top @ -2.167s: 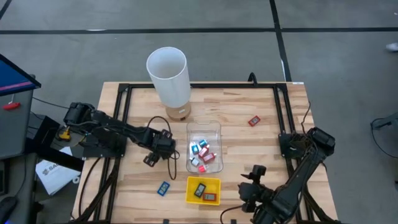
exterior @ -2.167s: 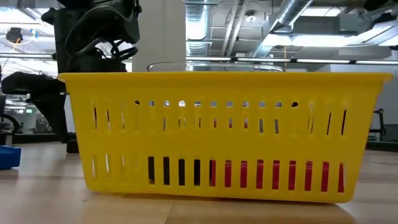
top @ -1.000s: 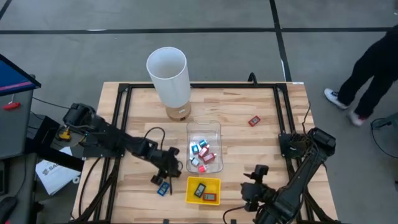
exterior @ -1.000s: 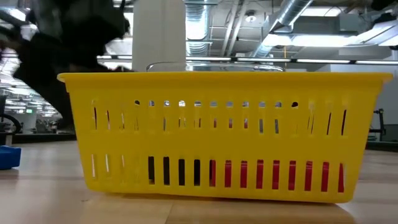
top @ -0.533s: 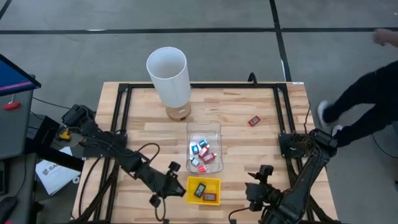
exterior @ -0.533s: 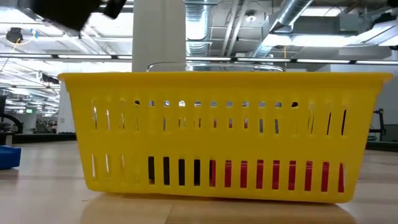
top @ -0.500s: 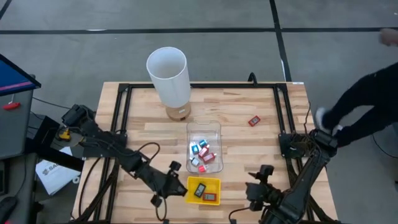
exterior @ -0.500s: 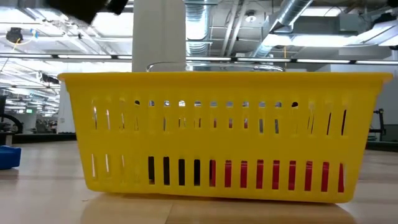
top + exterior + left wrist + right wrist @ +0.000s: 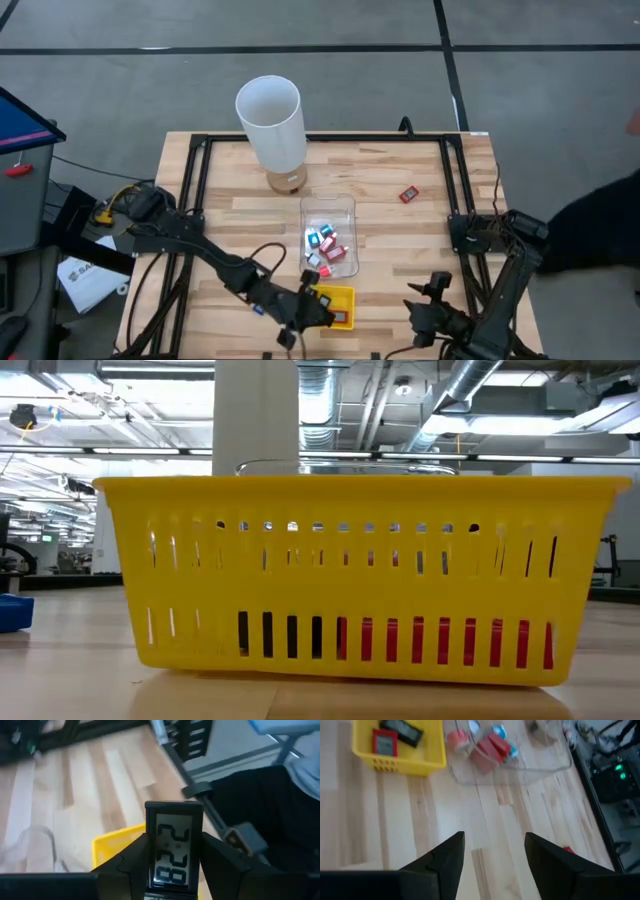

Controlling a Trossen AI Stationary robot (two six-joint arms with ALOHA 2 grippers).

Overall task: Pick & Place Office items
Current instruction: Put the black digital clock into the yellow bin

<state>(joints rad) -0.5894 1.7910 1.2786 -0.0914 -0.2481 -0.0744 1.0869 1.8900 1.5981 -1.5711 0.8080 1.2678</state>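
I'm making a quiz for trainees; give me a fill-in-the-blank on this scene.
1. The left gripper holds a small ____ showing digits.
2. It is above the ____ tray.
3. The right gripper holds ____.
4. A lone red item lies on the ____.

Answers: clock; yellow; nothing; table

A wooden table (image 9: 420, 235) carries a black frame (image 9: 196, 160) along its edges. A tall white cylinder (image 9: 270, 122) stands upright near the far edge. A clear bin (image 9: 343, 207) lies at mid-table, with a yellow tray (image 9: 345, 296) just beside it on the near side. A blue screen (image 9: 18, 118) sits off the table's left side. A person (image 9: 595, 235) in dark clothing is beside the right edge.
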